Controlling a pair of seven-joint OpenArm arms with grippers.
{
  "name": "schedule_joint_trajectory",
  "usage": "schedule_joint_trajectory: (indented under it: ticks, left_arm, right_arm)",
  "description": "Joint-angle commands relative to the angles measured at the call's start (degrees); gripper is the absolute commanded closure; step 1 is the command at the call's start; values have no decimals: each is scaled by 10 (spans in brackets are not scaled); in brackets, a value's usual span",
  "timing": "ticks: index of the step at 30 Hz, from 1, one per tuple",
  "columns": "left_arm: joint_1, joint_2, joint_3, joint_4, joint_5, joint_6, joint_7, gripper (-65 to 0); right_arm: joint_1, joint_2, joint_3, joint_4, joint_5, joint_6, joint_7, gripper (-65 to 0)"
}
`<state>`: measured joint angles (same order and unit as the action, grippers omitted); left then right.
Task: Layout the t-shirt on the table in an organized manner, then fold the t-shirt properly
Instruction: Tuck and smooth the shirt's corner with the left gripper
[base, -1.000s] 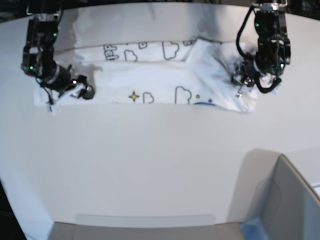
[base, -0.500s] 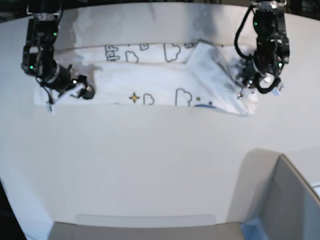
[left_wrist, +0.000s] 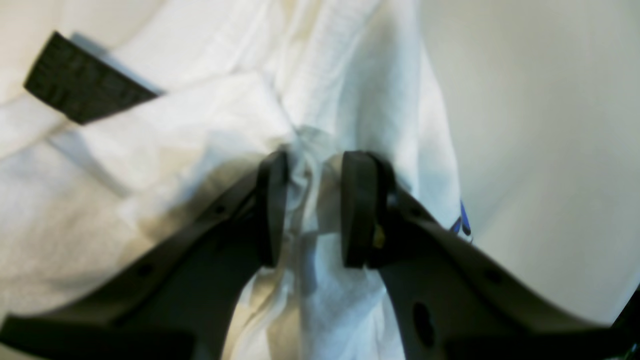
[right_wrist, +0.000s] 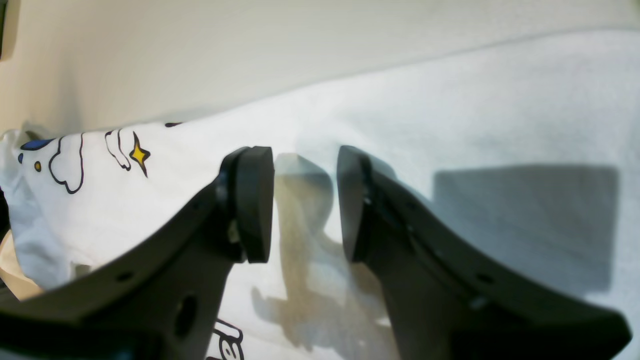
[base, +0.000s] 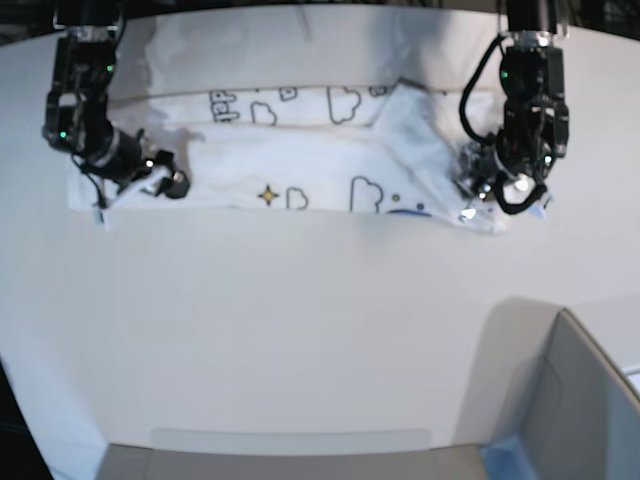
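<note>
The white t-shirt (base: 300, 150) lies folded into a long band across the far part of the table (base: 300, 330), with cloud prints and a yellow star (base: 267, 193) showing. My left gripper (base: 472, 200) is at the band's right end, and in the left wrist view it (left_wrist: 315, 165) is part open over a bunched fold of the shirt (left_wrist: 190, 115). A black tag (left_wrist: 80, 80) lies beyond it. My right gripper (base: 165, 183) is at the band's left end, and in the right wrist view it (right_wrist: 305, 160) is open well above flat cloth (right_wrist: 450, 100).
A grey box (base: 570, 400) with a blue corner (base: 505, 455) stands at the near right. A grey strip (base: 290, 440) runs along the table's near edge. Bare white tabletop spreads in front of the shirt.
My left gripper has moved toward the near edge and slightly left, while the shirt's right end has stayed about where it was. The right arm has not moved.
</note>
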<state>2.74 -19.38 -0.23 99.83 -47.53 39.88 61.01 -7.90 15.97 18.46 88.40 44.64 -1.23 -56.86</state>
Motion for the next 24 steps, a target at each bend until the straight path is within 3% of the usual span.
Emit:
schedule_joint_trajectory:
  ticks: [1, 8, 12, 16, 24]
  left_arm:
    - [-16, -5, 1, 9, 2, 1, -3, -197]
    - [-18, -6, 4, -4, 3, 1, -8, -185]
    - [-18, -7, 4, -29, 3, 1, -8, -87]
    - [-15, -7, -3, -13, 3, 1, -9, -49]
    - [16, -5, -70, 60, 3, 1, -3, -25]
  right_arm:
    - [-11, 6, 0, -11, -58, -21, -42, -231]
    - [-12, 7, 0, -11, -58, -21, -42, -231]
    - [-12, 7, 0, -11, -58, -21, -42, -231]
    - [-12, 7, 0, -11, -57, -21, -42, -231]
    - [-12, 7, 0, -11, -59, -21, -42, -231]
